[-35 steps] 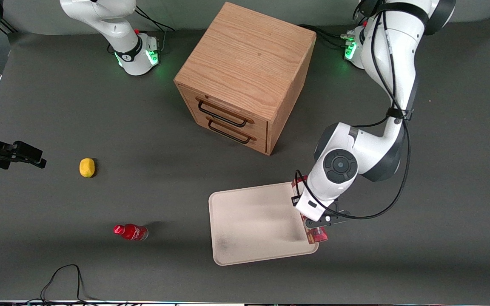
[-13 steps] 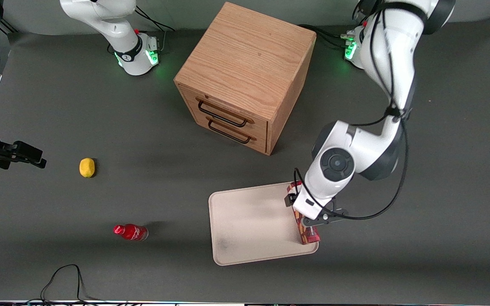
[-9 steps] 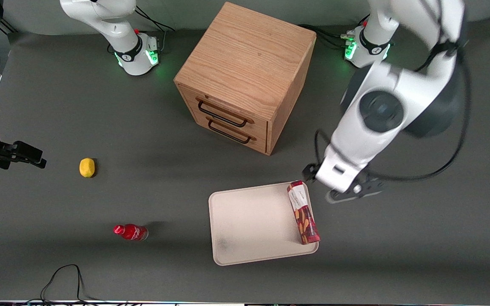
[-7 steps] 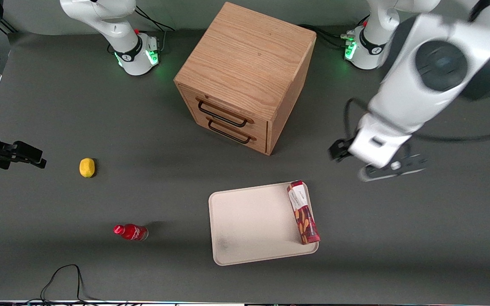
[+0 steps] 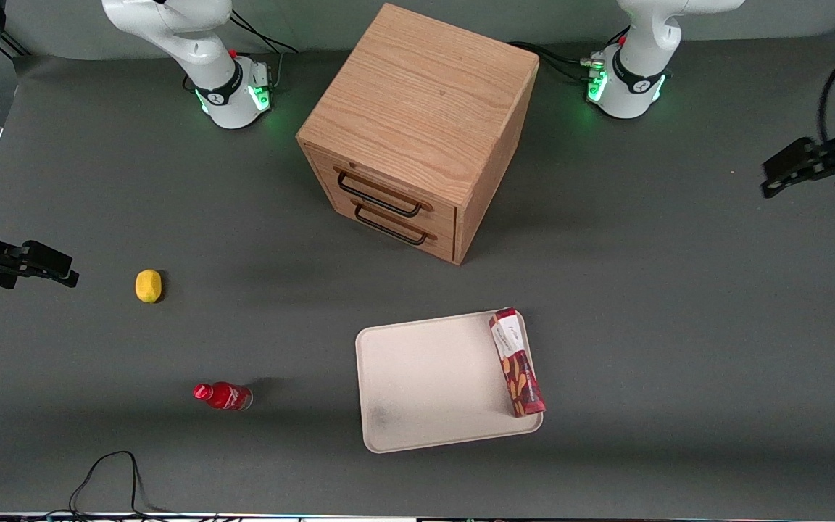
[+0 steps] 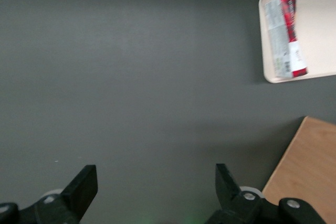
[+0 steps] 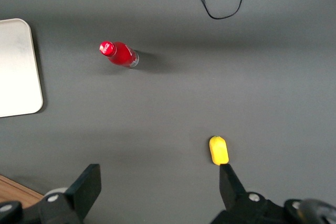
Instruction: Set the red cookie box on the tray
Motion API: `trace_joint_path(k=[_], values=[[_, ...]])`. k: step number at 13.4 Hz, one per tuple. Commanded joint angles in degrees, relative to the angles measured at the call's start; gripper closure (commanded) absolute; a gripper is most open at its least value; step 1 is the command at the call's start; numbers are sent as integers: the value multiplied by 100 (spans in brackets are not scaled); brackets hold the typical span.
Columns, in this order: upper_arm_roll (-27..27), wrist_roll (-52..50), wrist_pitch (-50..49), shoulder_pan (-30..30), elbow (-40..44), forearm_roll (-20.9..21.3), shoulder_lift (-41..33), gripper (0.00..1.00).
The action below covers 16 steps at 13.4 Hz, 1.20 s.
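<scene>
Red cookie box (image 5: 517, 362) on tray (image 5: 425, 377), seemingly well apart from spread claw (image 6: 155, 192)

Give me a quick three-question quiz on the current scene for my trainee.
1. True or false: the red cookie box lies flat on the tray.
2. What does the gripper hold? A) box B) bottle C) nothing
3. Which edge of the tray is the box along?

Key:
1. True.
2. C; it is open above bare table, toward the working arm's end.
3. The edge toward the working arm's end.
</scene>
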Motion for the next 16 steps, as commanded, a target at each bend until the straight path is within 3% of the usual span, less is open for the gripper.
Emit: trace_joint_path(k=[1,6,9,16], values=[[-56,238,229,156,-316,4,-205,0],[-64,18,669,-72,-685,4,-319,0],[120,-87,529,-327,-677,4,-328,0],[85,-114,126,-222,-483,-190,-310,0]])
